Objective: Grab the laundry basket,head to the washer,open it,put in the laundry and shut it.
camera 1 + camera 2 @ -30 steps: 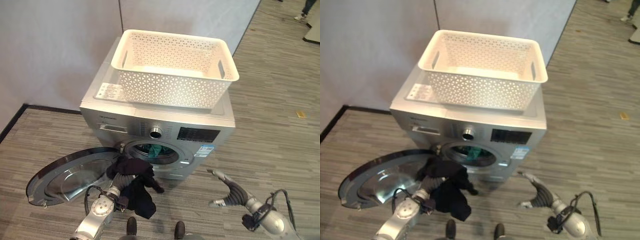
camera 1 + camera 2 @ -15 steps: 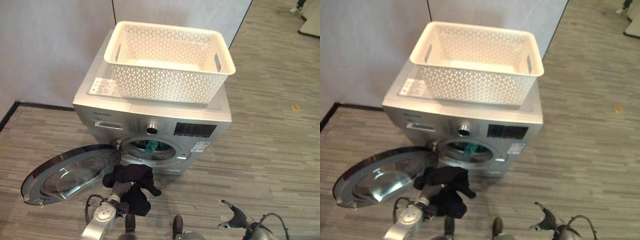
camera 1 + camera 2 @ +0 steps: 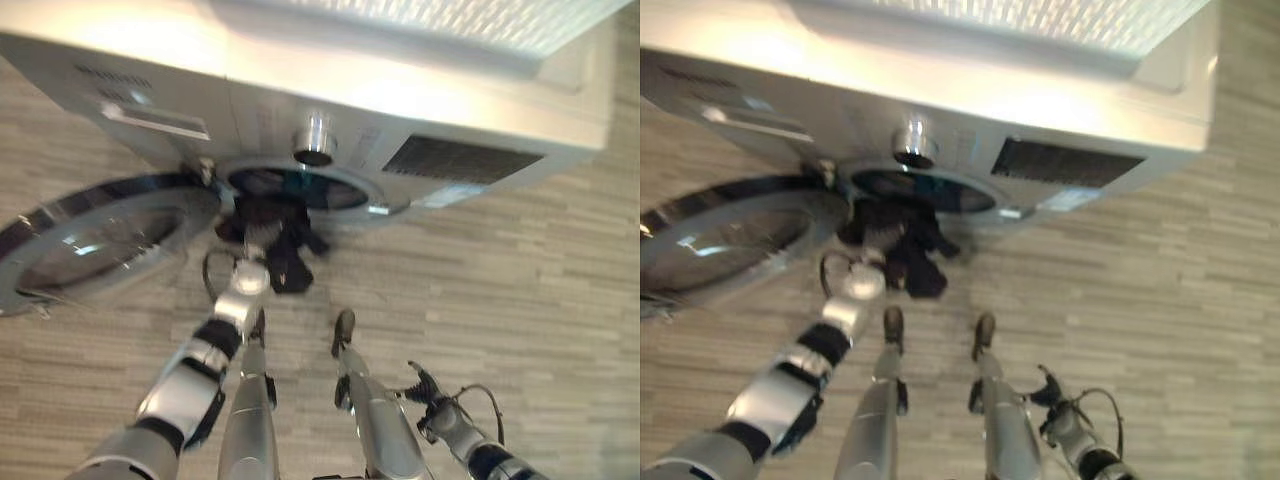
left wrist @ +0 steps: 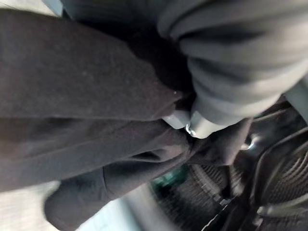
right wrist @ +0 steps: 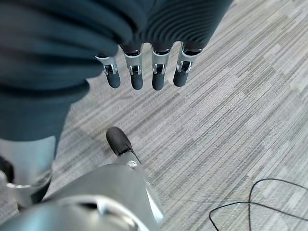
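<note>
The silver washer [image 3: 250, 90] stands with its round door [image 3: 100, 235] swung open to the left. My left hand [image 3: 262, 234] is at the lower rim of the drum opening [image 3: 300, 188], shut on a dark garment [image 3: 287, 265] that hangs down over the rim. In the left wrist view the dark cloth [image 4: 86, 96] wraps my fingers [image 4: 192, 127], and the drum with a teal garment [image 4: 168, 178] lies just past it. The white basket [image 3: 470, 20] rests on the washer's top. My right hand [image 3: 425, 390] hangs low at the right, its fingers [image 5: 144, 72] straight and holding nothing.
Grey striped floor [image 3: 520, 280] spreads to the right of the washer. The open door takes up the floor space to the left of the drum. A control dial [image 3: 314, 135] sits above the opening.
The camera has tipped down and closer to the washer. My left hand has carried the dark garment forward to the drum opening. My right hand has dropped lower.
</note>
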Robot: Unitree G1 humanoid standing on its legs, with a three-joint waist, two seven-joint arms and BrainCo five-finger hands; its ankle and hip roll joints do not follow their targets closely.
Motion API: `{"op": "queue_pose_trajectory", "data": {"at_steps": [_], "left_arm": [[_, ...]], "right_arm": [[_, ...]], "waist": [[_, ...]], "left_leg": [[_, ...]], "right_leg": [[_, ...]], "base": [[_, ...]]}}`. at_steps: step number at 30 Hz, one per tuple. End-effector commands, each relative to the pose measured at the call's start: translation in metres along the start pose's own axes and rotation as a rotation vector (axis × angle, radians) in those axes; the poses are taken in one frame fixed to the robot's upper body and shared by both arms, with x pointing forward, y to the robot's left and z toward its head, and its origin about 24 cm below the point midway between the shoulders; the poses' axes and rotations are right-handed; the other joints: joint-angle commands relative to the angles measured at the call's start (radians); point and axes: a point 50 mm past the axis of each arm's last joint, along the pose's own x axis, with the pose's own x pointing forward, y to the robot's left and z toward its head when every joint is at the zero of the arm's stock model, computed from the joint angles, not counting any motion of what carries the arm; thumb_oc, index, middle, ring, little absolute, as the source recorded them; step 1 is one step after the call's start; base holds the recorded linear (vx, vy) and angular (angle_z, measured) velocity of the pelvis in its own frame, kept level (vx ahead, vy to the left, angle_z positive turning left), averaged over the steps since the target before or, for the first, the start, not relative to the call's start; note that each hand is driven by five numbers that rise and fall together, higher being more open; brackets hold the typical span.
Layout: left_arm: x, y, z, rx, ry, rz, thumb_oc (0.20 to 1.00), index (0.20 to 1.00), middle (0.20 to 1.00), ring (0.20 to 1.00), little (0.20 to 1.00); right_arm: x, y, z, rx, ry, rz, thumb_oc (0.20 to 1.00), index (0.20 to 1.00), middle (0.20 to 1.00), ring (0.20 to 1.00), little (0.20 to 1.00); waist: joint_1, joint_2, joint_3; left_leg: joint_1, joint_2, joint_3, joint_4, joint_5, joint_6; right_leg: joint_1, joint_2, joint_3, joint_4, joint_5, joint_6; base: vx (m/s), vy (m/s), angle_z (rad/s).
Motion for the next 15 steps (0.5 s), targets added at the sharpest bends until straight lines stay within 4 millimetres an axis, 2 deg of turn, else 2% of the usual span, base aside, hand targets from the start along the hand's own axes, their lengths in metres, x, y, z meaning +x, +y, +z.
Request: {"op": "queue_pose_trajectory", "data": {"at_steps": [1,4,5,6,8,9,10,12,15], "left_arm": [[0.009,0.008,0.028,-0.124,-0.112,0.096,0.200,0.200,0.200,0.200,0.200],[0.019,0.014,0.058,-0.159,-0.191,0.144,0.200,0.200,0.200,0.200,0.200],[0.026,0.020,0.077,-0.173,-0.234,0.178,0.200,0.200,0.200,0.200,0.200],[0.026,0.021,0.077,-0.173,-0.235,0.179,0.200,0.200,0.200,0.200,0.200],[0.035,0.032,0.116,-0.233,-0.311,0.245,0.200,0.200,0.200,0.200,0.200],[0.037,0.035,0.125,-0.263,-0.327,0.267,0.200,0.200,0.200,0.200,0.200],[0.037,0.035,0.126,-0.265,-0.328,0.267,0.200,0.200,0.200,0.200,0.200],[0.039,0.036,0.146,-0.363,-0.358,0.296,0.200,0.200,0.200,0.200,0.200],[0.037,0.043,0.193,-0.710,-0.427,0.334,0.200,0.200,0.200,0.200,0.200]], "right_arm": [[-0.005,0.007,-0.001,0.047,-0.005,-0.006,1.000,1.000,1.000,1.000,1.000],[0.002,-0.003,0.022,0.092,-0.082,-0.050,1.000,1.000,1.000,1.000,1.000],[0.004,-0.011,0.036,0.114,-0.140,-0.082,1.000,1.000,1.000,1.000,1.000],[0.004,-0.012,0.036,0.114,-0.141,-0.083,1.000,1.000,1.000,1.000,1.000],[0.001,-0.028,0.066,0.136,-0.291,-0.142,1.000,1.000,1.000,1.000,1.000],[-0.001,-0.033,0.071,0.129,-0.329,-0.157,1.000,1.000,1.000,1.000,1.000],[-0.001,-0.033,0.071,0.128,-0.330,-0.158,1.000,1.000,1.000,1.000,1.000],[-0.004,-0.038,0.079,0.121,-0.375,-0.172,1.000,1.000,1.000,1.000,1.000],[-0.007,-0.044,0.081,0.096,-0.413,-0.190,1.000,1.000,1.000,1.000,1.000]], "waist": [[-0.003,-0.012,-0.030],[-0.017,-0.021,-0.018],[-0.029,-0.028,-0.016],[-0.030,-0.028,-0.016],[-0.057,-0.040,-0.003],[-0.066,-0.045,-0.001],[-0.067,-0.044,-0.001],[-0.082,-0.053,0.002],[-0.106,-0.069,0.001]], "left_leg": [[-0.022,-0.018,0.020,0.083,-0.126,0.009],[-0.080,-0.011,0.021,0.099,-0.131,0.012],[-0.100,-0.008,0.020,0.091,-0.131,0.012],[-0.102,-0.008,0.020,0.091,-0.131,0.012],[-0.121,-0.003,0.025,0.061,-0.126,0.009],[-0.127,-0.002,0.024,0.053,-0.125,0.008],[-0.128,-0.001,0.024,0.053,-0.124,0.008],[-0.137,0.003,0.025,0.044,-0.123,0.006],[-0.150,0.006,0.028,0.038,-0.125,0.003]], "right_leg": [[-0.056,-0.055,0.011,0.217,-0.182,0.034],[-0.117,-0.049,0.022,0.226,-0.177,0.039],[-0.142,-0.045,0.026,0.219,-0.173,0.044],[-0.144,-0.045,0.026,0.219,-0.172,0.044],[-0.176,-0.038,0.032,0.197,-0.159,0.053],[-0.182,-0.033,0.035,0.189,-0.155,0.055],[-0.183,-0.033,0.035,0.188,-0.154,0.055],[-0.195,-0.027,0.038,0.175,-0.150,0.056],[-0.218,-0.012,0.050,0.164,-0.146,0.059]], "base": [[-0.07,-0.024,0.02],[-0.06,-0.016,-0.04],[-0.02,-0.018,-0.07],[-0.01,-0.027,-0.04],[0.00,-0.012,-0.02],[0.00,-0.019,-0.04],[0.00,0.000,0.00],[0.00,0.000,0.00],[0.01,-0.030,-0.05]]}}
